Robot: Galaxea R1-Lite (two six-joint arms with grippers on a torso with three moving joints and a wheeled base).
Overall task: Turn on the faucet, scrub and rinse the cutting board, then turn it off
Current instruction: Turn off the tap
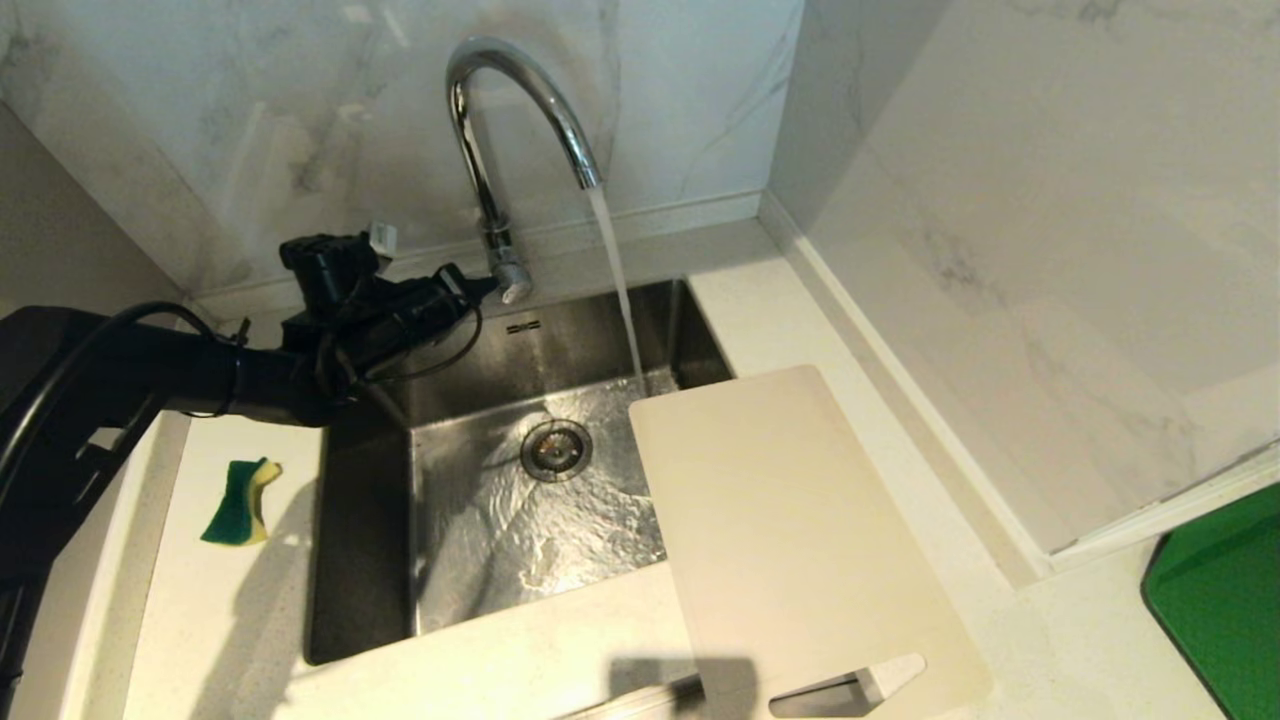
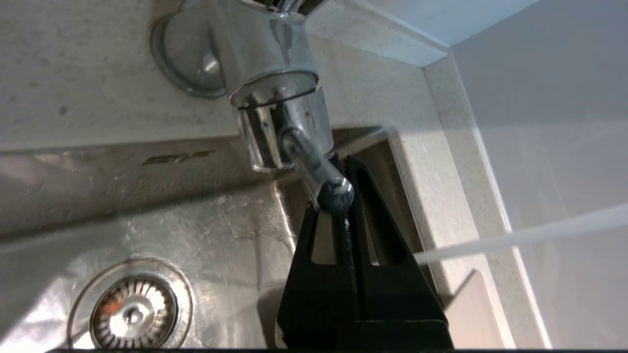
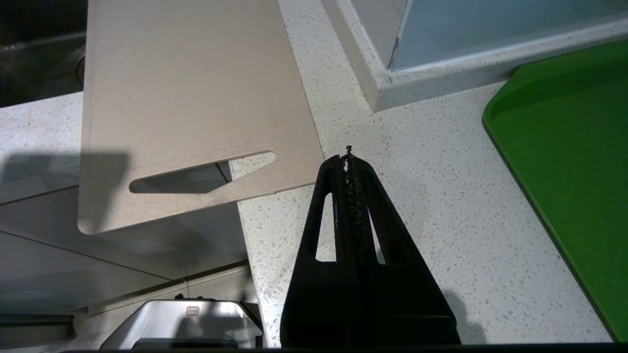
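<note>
Head view: the left gripper (image 1: 478, 287), its fingers pressed together, sat against the lever (image 1: 514, 288) at the foot of the faucet (image 1: 500, 120), whose spout ran water (image 1: 620, 290) into the steel sink (image 1: 520, 500). The cutting board (image 1: 790, 540) lay well apart, bridging the sink's right rim and the pale countertop (image 1: 230, 620), its long axis running away from the robot, slot handle nearest. Left wrist view: the closed fingertips (image 2: 360, 169) touched the lever's tip (image 2: 336, 193). Right wrist view: the right gripper (image 3: 349, 159), also closed and empty, hung just beside the board's slotted end (image 3: 196, 174).
</note>
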